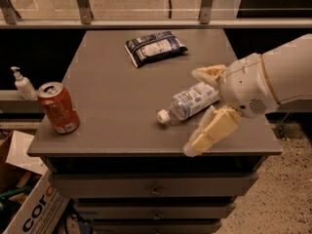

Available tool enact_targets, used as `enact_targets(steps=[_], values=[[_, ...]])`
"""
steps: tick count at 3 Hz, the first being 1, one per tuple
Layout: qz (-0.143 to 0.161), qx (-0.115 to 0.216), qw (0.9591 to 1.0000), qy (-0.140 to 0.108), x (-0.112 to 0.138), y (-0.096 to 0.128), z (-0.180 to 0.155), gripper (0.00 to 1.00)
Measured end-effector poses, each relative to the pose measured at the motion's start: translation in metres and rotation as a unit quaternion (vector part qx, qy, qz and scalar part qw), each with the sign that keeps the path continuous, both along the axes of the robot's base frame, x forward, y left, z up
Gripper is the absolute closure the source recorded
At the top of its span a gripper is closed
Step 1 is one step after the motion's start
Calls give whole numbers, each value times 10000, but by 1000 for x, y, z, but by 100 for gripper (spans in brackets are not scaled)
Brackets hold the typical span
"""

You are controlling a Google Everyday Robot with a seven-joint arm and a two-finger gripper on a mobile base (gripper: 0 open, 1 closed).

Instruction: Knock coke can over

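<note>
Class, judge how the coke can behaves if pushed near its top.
The coke can stands upright and narrow, so it probably tips easily. Round-bodied, it may roll off the nearby table edge. The open hand is across the table.

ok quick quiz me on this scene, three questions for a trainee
1. True or false: the coke can stands upright near the front left corner of the table.
2. Which thing lies closest to the gripper? A) the water bottle B) the coke can C) the dark snack bag
3. Fill in the missing word: the gripper sits over the table's right side, far from the can, with its fingers ____ (open or shut).

Key: 1 true. 2 A; the bottle lies on its side, cap toward the front. 3 open.
</note>
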State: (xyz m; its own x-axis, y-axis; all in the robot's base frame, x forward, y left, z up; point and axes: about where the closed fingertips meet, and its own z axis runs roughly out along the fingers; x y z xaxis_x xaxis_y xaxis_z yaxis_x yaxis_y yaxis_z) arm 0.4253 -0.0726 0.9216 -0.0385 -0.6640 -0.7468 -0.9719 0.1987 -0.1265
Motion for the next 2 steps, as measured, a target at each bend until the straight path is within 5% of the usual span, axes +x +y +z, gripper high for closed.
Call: enact_targets(steps=[2], values=[[352,857,9943,-518,42,75,-12,0]])
